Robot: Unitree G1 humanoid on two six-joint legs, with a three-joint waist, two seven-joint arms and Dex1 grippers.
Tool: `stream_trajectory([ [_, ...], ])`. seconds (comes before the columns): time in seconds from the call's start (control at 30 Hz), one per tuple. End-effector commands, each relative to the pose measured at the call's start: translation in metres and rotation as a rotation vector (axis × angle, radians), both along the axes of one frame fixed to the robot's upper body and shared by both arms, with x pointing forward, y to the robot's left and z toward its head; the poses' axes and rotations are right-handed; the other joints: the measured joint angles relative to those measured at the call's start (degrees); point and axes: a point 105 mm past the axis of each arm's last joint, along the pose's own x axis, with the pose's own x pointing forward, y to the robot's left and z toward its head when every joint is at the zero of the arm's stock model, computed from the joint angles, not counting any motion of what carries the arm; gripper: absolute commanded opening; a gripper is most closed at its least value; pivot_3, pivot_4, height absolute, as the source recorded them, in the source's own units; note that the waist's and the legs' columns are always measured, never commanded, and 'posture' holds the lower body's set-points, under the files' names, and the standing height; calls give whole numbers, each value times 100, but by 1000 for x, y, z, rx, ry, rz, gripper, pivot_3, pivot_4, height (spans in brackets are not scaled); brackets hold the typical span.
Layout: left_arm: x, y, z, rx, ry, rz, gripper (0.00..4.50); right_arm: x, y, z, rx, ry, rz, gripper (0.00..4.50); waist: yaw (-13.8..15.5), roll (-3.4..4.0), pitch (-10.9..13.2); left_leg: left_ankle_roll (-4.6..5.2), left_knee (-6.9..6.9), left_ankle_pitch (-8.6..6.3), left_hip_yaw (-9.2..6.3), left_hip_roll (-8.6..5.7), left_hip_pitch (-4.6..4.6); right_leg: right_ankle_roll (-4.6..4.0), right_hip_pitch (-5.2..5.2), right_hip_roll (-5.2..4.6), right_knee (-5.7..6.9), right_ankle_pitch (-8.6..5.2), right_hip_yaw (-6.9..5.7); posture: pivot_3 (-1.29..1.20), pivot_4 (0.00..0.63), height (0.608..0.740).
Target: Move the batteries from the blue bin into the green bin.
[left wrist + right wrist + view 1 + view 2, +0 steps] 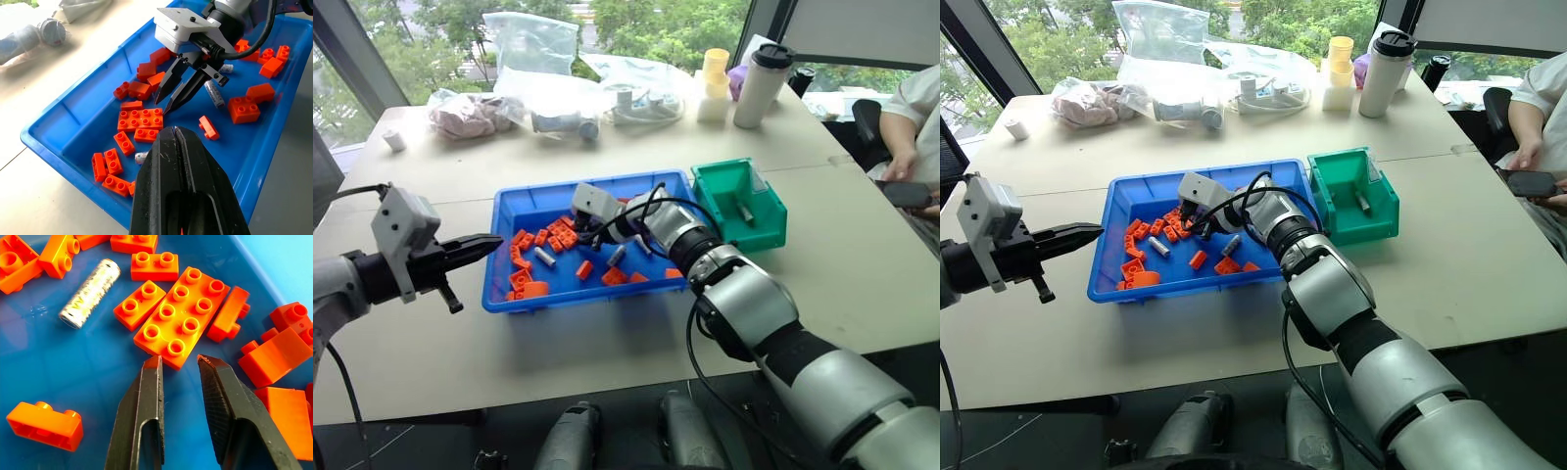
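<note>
**Empty End Effector Over the Bricks**

The desk (862, 294) carries the blue bin (509, 211) near its middle, with the green bin (705, 191) touching its right end. One battery (744, 211) lies in the green bin. More batteries (545, 257) lie among orange bricks (584, 269) in the blue bin. The right end effector (178, 363) hangs over a flat brick with a small gap between its fingers, holding nothing. The left end effector (177, 131) is pressed together, holding nothing. The right one still has to move over, because the nearest battery lies off to one side. No writing can be read.
</note>
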Motion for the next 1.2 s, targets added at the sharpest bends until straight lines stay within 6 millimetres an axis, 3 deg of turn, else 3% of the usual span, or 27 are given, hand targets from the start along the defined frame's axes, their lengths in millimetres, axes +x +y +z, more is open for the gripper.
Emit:
stream_trajectory([
  [0.03, 0, 1, 12, 6, -53, 5, 0, 4, -4, 18, 53, -17, 13, 1013, -1, 0, 0, 0, 0, 0, 0, 0, 0, 0, 0, 0, 0, 0, 0, 0, 150, 740],
  [0.23, 2, 11, 19, 20, -65, 23, 0, -13, 9, 41, 158, 24, 139, 1013, -26, 0, 0, 0, -2, -1, 2, 8, 0, 0, -4, 8, 0, 0, 1, 0, 150, 740],
  [0.43, 4, 24, 31, 45, -84, 33, 0, -33, 39, 44, 173, 23, 185, 3753, -10, 0, 0, -6, -1, -5, 4, 19, 0, -1, -8, 16, 2, 0, 0, 0, 150, 740],
  [0.57, 3, 31, 41, 57, -99, 29, 0, -50, 69, 30, 173, 42, 177, 3753, -10, -1, -1, -7, 0, -5, 4, 19, 0, -2, -8, 15, 2, 1, 0, 0, 150, 740],
  [0.73, 3, 33, 42, 60, -105, 39, 0, -52, 87, 14, 151, -1, 115, 3753, -1, -1, -1, -10, -1, -4, 5, 19, 0, -2, -10, 16, 3, 1, 0, 0, 150, 740],
  [0.9, 0, 31, 40, 62, -101, 43, 0, -48, 87, -5, 100, -33, 73, 3753, -4, -2, -1, -8, 1, -5, 4, 17, 0, -3, -7, 15, 2, 1, 0, 0, 150, 740],
  [1.17, -1, 29, 37, 62, -98, 47, 0, -48, 84, -15, 80, -29, 76, 3753, -15, -2, -1, -9, -1, -5, 5, 21, 0, -3, -12, 19, 9, 1, 0, 0, 150, 740],
  [1.2, 0, 29, 37, 62, -98, 47, 0, -49, 84, -16, 76, -29, 83, 3517, -14, -2, -1, -9, 0, -5, 5, 21, 0, -3, -12, 19, 9, 1, 0, 0, 150, 740],
])
